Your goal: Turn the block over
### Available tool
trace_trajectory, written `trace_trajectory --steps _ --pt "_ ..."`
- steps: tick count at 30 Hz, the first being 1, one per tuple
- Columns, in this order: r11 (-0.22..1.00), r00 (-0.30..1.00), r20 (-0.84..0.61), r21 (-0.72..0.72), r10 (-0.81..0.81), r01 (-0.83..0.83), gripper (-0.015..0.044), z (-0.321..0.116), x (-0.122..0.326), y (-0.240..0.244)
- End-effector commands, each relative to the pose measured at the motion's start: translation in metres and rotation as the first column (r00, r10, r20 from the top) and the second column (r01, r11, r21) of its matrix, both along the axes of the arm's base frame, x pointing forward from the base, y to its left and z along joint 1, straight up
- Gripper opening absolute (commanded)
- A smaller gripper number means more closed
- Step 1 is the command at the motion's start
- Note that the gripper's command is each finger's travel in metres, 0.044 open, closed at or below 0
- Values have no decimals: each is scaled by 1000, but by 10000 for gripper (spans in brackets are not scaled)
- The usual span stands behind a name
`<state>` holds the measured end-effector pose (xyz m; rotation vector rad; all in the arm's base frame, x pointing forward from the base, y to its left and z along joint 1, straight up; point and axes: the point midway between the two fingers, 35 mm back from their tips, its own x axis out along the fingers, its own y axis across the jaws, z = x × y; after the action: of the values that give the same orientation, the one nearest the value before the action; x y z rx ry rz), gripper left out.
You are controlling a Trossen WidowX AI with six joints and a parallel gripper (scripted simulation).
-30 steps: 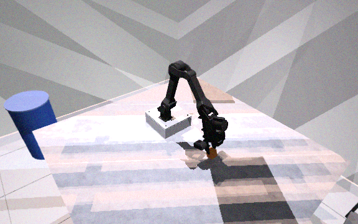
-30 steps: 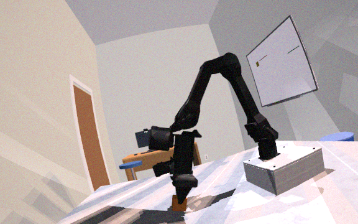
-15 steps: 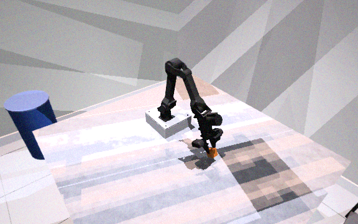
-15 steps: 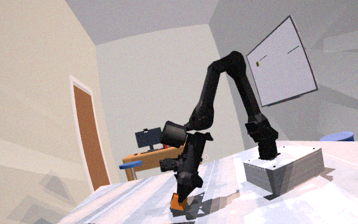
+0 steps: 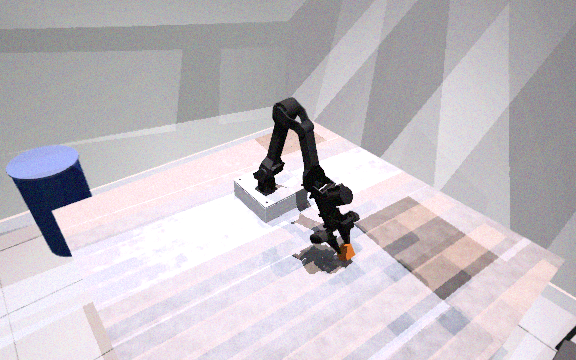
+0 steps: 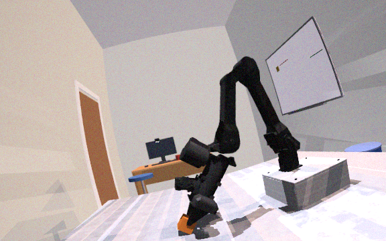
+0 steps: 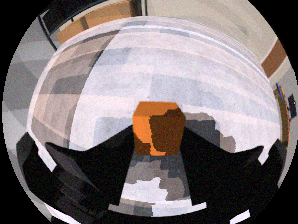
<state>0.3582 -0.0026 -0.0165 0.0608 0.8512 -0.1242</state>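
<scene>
An orange block [image 5: 347, 252] [image 6: 185, 224] [image 7: 159, 129] is held between the fingertips of my gripper [image 5: 344, 250] [image 6: 189, 223] [image 7: 157, 128], which is shut on it. In the top and exterior views the gripper slants down and outward from the arm, and the block is tilted with it, low over the table [image 5: 208, 320] [image 6: 112, 214] [image 7: 165, 75]. Whether the block touches the table cannot be told. In the wrist view two plain orange faces show, partly in shadow. No marked side can be made out.
The arm stands on a pale box base [image 5: 278, 206] [image 6: 320, 187] on the table. A blue round stool [image 5: 43, 162] stands beyond the table's edge at the left of the top view. A brown-grey patchwork of shadow lies on the table beside the gripper. A desk with a monitor [image 6: 161, 148] is far behind.
</scene>
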Motion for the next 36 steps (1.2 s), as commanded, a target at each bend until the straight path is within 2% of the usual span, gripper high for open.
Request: trace_trajectory --steps 1,22,36 --pt "1000 999 52 -16 3 -2 0 -9 -2 0" --pt "999 945 326 -49 5 12 0 -10 -17 -1" --pt "999 933 361 -53 6 14 0 -6 -19 -1"
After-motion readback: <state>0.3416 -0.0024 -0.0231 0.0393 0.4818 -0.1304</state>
